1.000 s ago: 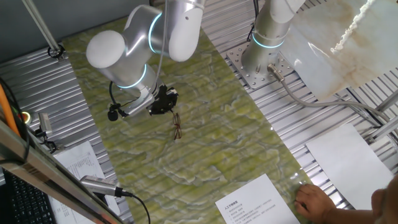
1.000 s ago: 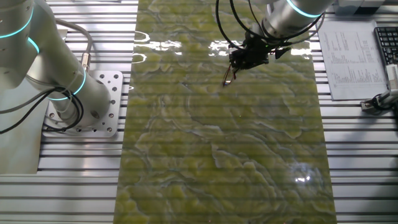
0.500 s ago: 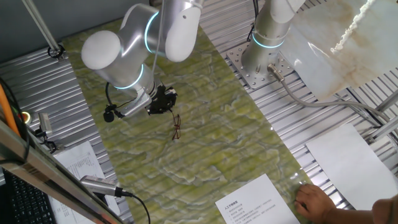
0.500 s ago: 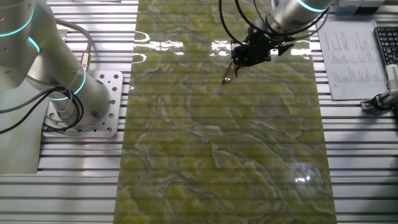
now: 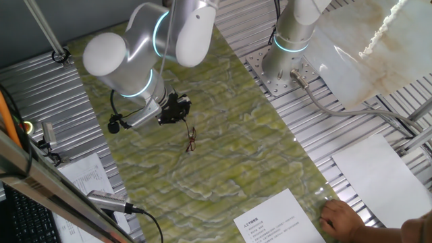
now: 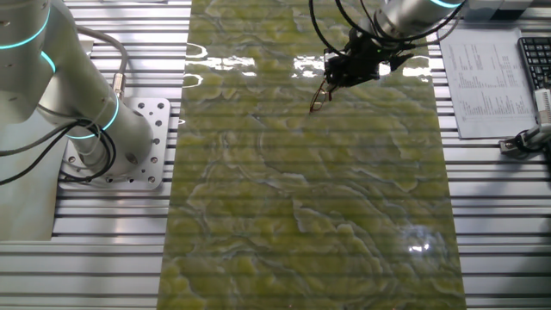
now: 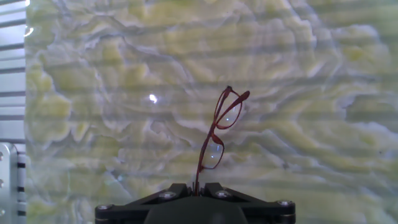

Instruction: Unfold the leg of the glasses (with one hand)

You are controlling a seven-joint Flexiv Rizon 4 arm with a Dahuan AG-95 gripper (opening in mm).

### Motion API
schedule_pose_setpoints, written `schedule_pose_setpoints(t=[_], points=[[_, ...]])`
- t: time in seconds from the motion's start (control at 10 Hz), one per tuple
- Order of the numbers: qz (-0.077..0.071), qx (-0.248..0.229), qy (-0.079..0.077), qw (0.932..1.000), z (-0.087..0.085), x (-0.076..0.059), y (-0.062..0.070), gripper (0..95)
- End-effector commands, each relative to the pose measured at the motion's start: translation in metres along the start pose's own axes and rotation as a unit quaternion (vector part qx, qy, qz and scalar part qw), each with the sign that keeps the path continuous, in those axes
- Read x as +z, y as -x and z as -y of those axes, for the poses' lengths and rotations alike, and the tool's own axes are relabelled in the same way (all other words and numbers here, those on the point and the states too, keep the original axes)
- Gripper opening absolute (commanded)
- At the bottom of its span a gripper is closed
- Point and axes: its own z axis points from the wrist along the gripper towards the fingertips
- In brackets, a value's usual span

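The glasses [image 7: 221,122], thin reddish-brown wire with clear lenses, hang over the green marbled tabletop [image 5: 223,155]. One leg runs from the frame straight back into my gripper [image 7: 196,188]. The black fingers [image 7: 176,189] are shut on the end of that leg. In one fixed view the glasses [image 5: 191,139] trail just below and right of the gripper [image 5: 182,118]. In the other fixed view the glasses [image 6: 319,98] hang off the lower left of the gripper [image 6: 334,77]. The rest of the frame hangs above the table.
A second arm's base [image 5: 286,70] stands on a metal plate at the table's far right. A person's hand [image 5: 339,219] rests by a printed sheet [image 5: 273,219] at the front edge. Papers [image 6: 485,79] and a keyboard [image 6: 535,60] lie beside the mat.
The arm has drawn up a little, pulling the held leg with it. The glasses have shifted slightly the same way.
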Motion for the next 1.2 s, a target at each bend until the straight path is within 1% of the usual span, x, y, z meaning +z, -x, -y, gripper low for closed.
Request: schedule_pose_setpoints(t=[0.1, 0.7, 0.8, 1.0, 1.2], points=[[-0.001, 0.003, 0.004, 1.0000, 0.0013, -0.0037, 0.0016, 0.0], [-0.004, 0.016, 0.017, 0.9997, 0.0033, -0.0112, 0.0056, 0.0], [-0.010, 0.021, 0.023, 0.9995, 0.0043, -0.0120, 0.0065, 0.0], [-0.023, 0.017, 0.043, 0.9986, 0.0051, -0.0127, 0.0072, 0.0], [-0.038, 0.005, 0.046, 0.9982, 0.0049, -0.0127, 0.0071, 0.0]])
